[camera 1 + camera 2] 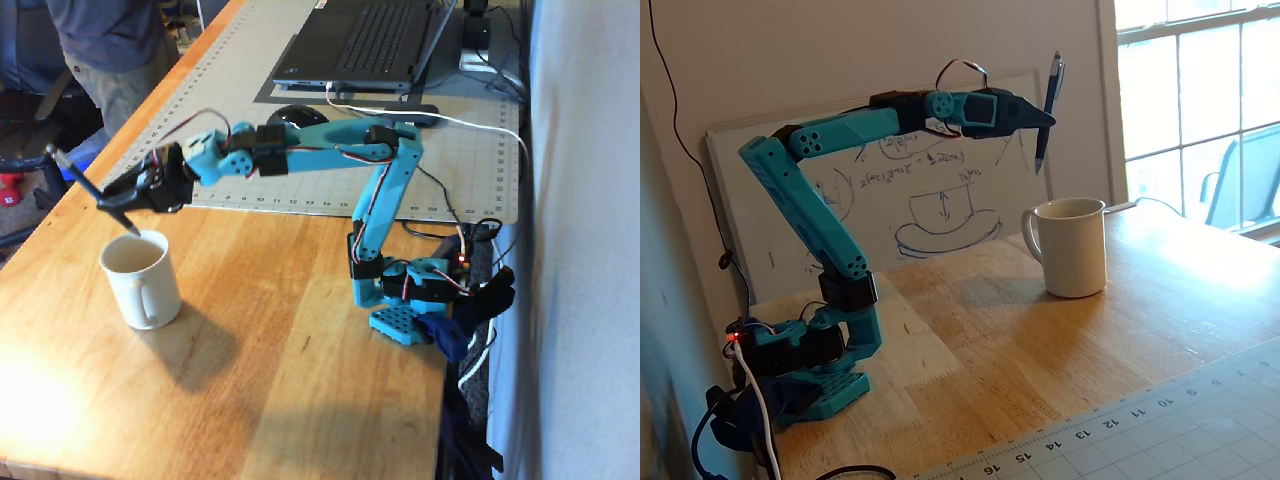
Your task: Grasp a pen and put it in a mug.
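The cream-white mug (140,278) stands upright on the wooden table, handle toward the camera in a fixed view; it also shows in the other fixed view (1072,246). My gripper (112,200) is shut on the dark pen (88,186) and holds it in the air, tilted, tip down just above the mug's far rim. In the other fixed view the gripper (1046,118) holds the pen (1049,105) nearly upright above the mug, tip a short way over the rim.
A grid cutting mat (300,110) with a laptop (365,45) and a black mouse (295,117) lies behind the arm. A person (105,45) stands at the table's far left edge. A whiteboard (930,210) leans on the wall behind the arm's base (810,385).
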Controlling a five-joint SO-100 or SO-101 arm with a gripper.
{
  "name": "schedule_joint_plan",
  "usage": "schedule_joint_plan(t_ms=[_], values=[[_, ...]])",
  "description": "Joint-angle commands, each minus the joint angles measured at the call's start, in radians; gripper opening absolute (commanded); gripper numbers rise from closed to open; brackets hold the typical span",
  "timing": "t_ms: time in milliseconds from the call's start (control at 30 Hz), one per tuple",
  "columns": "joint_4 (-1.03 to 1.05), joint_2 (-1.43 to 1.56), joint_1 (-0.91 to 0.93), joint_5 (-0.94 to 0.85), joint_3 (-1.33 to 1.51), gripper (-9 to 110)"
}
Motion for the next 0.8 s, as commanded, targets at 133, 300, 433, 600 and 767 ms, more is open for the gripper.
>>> schedule_joint_plan(t_ms=[133,300,433,600,767], values=[[-0.291,-0.041,-0.011,-0.021,0.012,3],[-0.328,-0.104,0.000,-0.023,0.023,3],[-0.328,-0.106,0.003,-0.011,0.091,3],[-0.341,-0.067,0.005,-0.011,0.176,3],[-0.341,-0.044,0.017,-0.011,0.233,3]])
